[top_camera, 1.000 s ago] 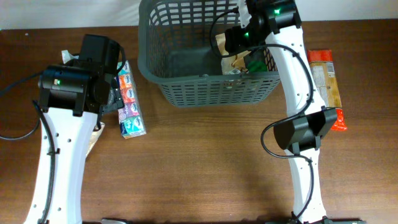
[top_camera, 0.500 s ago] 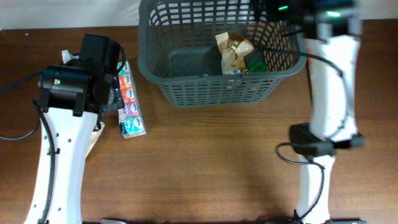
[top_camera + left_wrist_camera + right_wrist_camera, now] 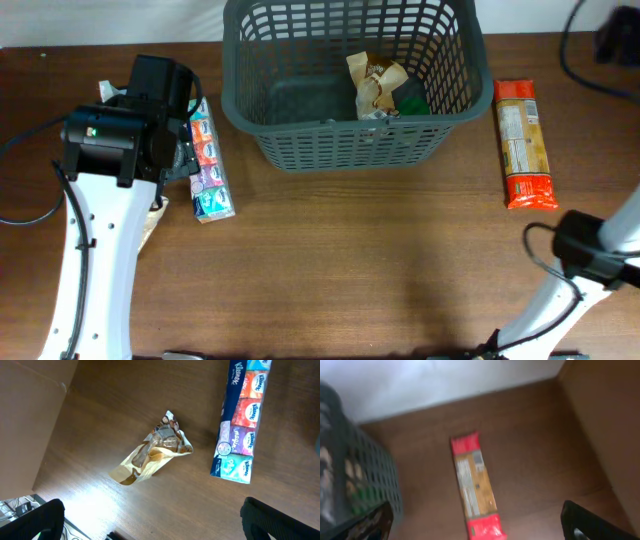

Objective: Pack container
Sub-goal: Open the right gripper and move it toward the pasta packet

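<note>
Wooden table [image 3: 350,260], container [image 3: 350,150] just left of wide-open right end effector [image 3: 480,525]

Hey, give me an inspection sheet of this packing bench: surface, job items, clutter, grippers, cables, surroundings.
Surface: dark brown wooden table.
Job's things: container at back centre, holding a crumpled tan bag and a green packet; on the table, tissue multipack to its left, orange packet to its right, second tan bag beside the tissues.
Clutter: nothing seen.
Grippers: left gripper open, empty; right gripper open, empty.
Cables: black cable looping at the left edge; another by the right arm.
Surroundings: white wall behind the table.
</note>
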Robot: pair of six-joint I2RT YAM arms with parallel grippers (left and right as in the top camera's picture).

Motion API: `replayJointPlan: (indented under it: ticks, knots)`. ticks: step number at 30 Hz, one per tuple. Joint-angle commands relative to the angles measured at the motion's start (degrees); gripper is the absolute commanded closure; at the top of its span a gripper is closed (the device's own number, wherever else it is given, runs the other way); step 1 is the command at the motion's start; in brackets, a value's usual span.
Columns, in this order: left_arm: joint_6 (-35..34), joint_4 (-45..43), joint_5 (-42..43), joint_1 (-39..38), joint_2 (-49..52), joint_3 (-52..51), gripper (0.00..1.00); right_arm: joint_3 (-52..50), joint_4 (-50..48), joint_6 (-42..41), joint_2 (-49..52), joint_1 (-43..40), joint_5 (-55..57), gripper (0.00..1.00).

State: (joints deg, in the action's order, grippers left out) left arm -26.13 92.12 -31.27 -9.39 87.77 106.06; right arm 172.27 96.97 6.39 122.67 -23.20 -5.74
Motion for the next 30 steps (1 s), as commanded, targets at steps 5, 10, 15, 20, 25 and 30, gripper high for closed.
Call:
replayJointPlan:
  ticks: [5,10,15,20,25,30]
  knots:
    - [0.1,-0.2,-0.2,0.2,0.4,-0.1,0.0,-17.8,-4.6,12.6,1.2,-8.6,-13.7,0.01]
    - [0.1,-0.6,-0.3,0.2,0.4,-0.1,0.0,-27.6,-7.3,12.7,1.4,-9.5,-14.0,0.01]
    - [0.1,-1.5,-0.3,0.2,0.4,-0.1,0.0,-35.3,-13.7,12.6,1.4,-7.6,-9.6,0.01]
    - [0.1,-2.5,-0.2,0.2,0.4,-0.1,0.01,-42.5,-18.4,11.3,1.5,-2.6,-1.8,0.01]
    - [0.1,-2.5,-0.2,0.2,0.4,-0.1,0.0,-48.3,-22.6,11.4,1.5,2.0,4.4,0.01]
    - [0.1,-2.2,-0.2,0.2,0.4,-0.1,0.0,-53.1,-26.2,11.3,2.0,4.0,7.1,0.01]
